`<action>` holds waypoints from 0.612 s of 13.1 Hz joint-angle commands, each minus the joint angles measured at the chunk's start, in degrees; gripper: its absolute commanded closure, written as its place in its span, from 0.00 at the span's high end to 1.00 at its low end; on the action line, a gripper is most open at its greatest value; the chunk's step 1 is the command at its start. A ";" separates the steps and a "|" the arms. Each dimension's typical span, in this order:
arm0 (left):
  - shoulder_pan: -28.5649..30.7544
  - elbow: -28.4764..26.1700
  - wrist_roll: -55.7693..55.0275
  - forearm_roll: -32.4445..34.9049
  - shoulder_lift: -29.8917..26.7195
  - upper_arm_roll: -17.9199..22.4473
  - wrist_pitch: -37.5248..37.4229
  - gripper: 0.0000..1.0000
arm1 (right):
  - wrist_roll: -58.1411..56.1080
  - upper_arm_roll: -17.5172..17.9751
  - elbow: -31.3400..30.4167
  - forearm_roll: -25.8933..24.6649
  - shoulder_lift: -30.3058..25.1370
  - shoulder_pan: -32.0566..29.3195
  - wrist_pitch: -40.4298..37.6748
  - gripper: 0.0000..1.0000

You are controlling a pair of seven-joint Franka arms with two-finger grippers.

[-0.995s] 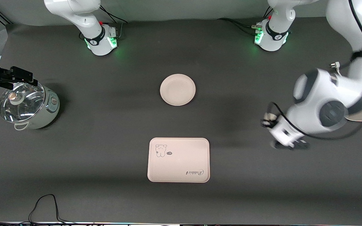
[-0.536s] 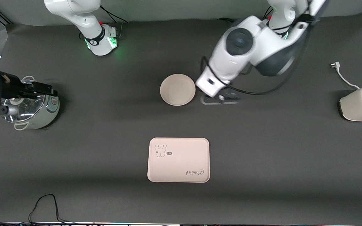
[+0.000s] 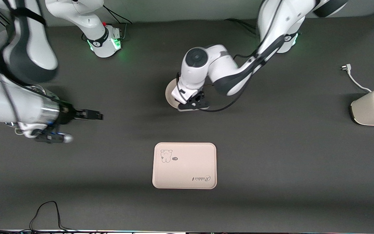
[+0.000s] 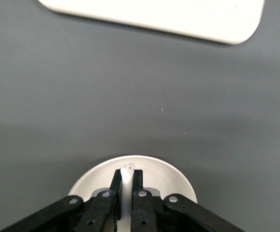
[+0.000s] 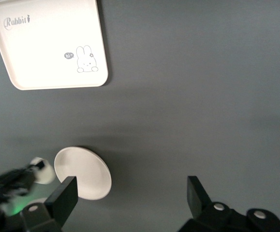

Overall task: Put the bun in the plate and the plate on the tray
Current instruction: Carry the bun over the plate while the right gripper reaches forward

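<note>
**Cream-white bun pinched over the plate's edge, not yet over its middle**

Black fingers [image 4: 138, 181] of the left tool [image 3: 193, 104] are pressing close together on a thin pale strip that I am taking to be the bun [image 4: 126, 176]; only its glossy tip is showing, so that name is a judgement. The tool is hanging well above the rim of the round plate [image 3: 169, 94], on the part of the rim toward the left arm's end of the table [image 3: 271, 162]. The coming move is turning on this: the plate's hollow is lying from the tool toward the right arm's end, so a release here would risk dropping the bun on the raised rim or just beside it. A short shift inward looks needed first. The left arm is covering most of the plate in the front view, and the fingers are not touching the dish.

The rectangular Rabbit tray [image 3: 184, 165] is sitting nearer to the front camera than the plate and well apart from it, with its long axis running from one arm's end of the table toward the other. Nothing is standing between the two, so the later carry looks unobstructed.

The right tool [image 3: 91, 115] is hovering with its fingers spread wide and nothing between them, over bare table toward the right arm's end, well apart from both plate and tray. The left arm is plainly the nearer one.

A white toaster [image 3: 372, 107] with its loose plug [image 3: 346, 67] is resting at the left arm's end, out of the way.
</note>
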 commanded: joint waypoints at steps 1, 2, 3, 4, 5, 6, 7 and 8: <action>-7.48 1.26 -3.76 1.51 1.25 5.36 0.74 0.00 | 0.76 -0.47 1.11 3.60 3.41 -0.29 1.52 1.00; -8.90 1.25 -5.85 1.51 1.77 5.90 0.74 0.00 | 0.76 -0.47 -0.03 4.48 3.50 -0.02 2.66 1.00; -9.61 1.25 -7.44 1.51 2.56 5.90 0.92 0.00 | 0.85 -0.47 -2.04 4.84 3.16 0.85 4.67 1.00; -10.40 1.17 -8.24 1.51 2.91 5.99 1.44 0.02 | 0.85 -0.47 -3.80 4.84 2.89 1.73 6.43 1.00; -10.58 0.82 -8.33 1.60 3.09 6.25 1.53 0.06 | 1.02 -0.47 -4.86 4.93 2.80 2.17 7.14 1.00; -10.76 0.12 -8.33 1.77 3.18 6.60 1.62 0.12 | 1.20 -0.47 -5.66 5.36 2.71 2.78 7.24 1.00; -11.19 -0.32 -8.42 2.03 3.18 6.69 2.15 0.16 | 1.20 -0.55 -6.79 5.63 2.45 3.31 7.33 1.00; -11.37 -0.94 -9.03 2.04 3.27 6.87 3.28 0.19 | 1.20 -0.55 -7.76 5.63 2.28 3.32 7.50 1.00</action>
